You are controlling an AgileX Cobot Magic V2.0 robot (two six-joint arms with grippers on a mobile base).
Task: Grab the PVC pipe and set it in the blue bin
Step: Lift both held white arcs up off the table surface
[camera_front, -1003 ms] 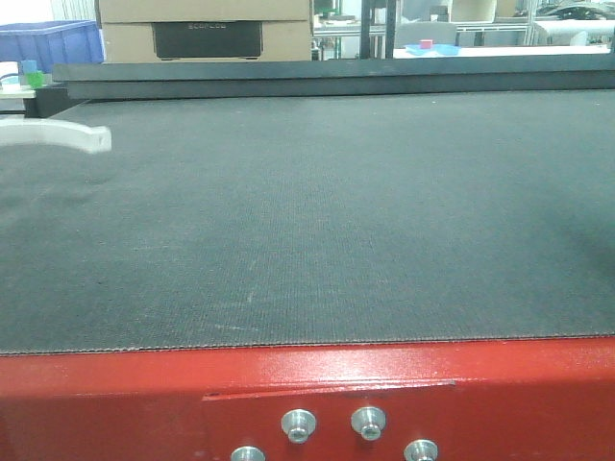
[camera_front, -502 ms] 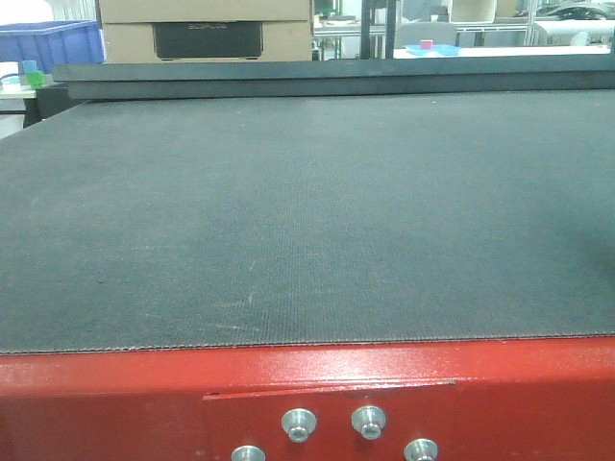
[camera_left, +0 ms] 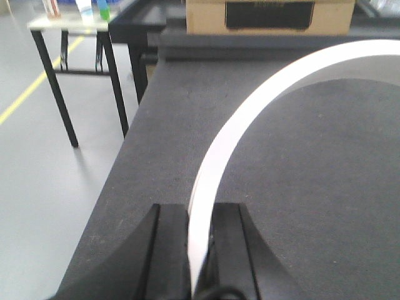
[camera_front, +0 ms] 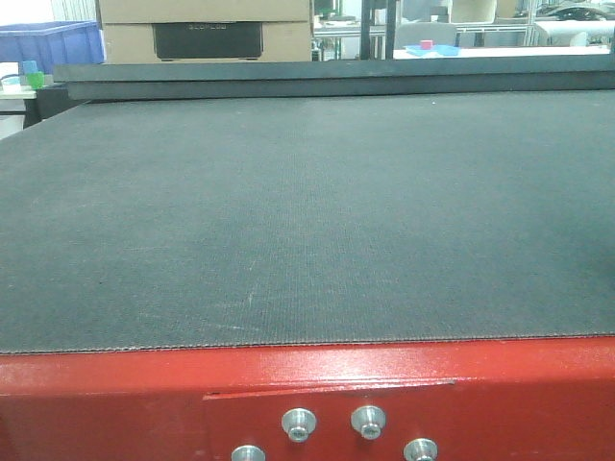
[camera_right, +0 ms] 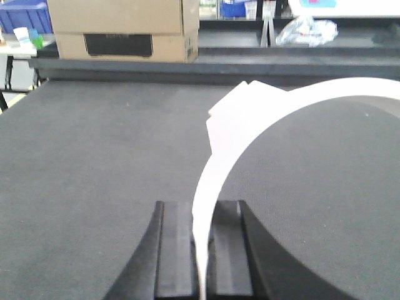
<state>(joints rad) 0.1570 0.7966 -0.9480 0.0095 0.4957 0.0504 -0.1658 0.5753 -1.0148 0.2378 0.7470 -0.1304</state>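
Now PVC pipe [camera_left: 244, 125] inside left tool [camera_left: 200, 215], right tool [camera_right: 203, 212]

box [camera_front: 205, 29] behind mat [camera_front: 307, 211] | bin [camera_front: 48, 43] far left, perhaps behind

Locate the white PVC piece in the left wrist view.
The PVC piece sits clamped in the left gripper at bottom centre, arching rightward above the table near its left edge.

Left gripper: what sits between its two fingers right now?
The left gripper clamps the white curved PVC pipe; nothing else shows there in the left wrist view.
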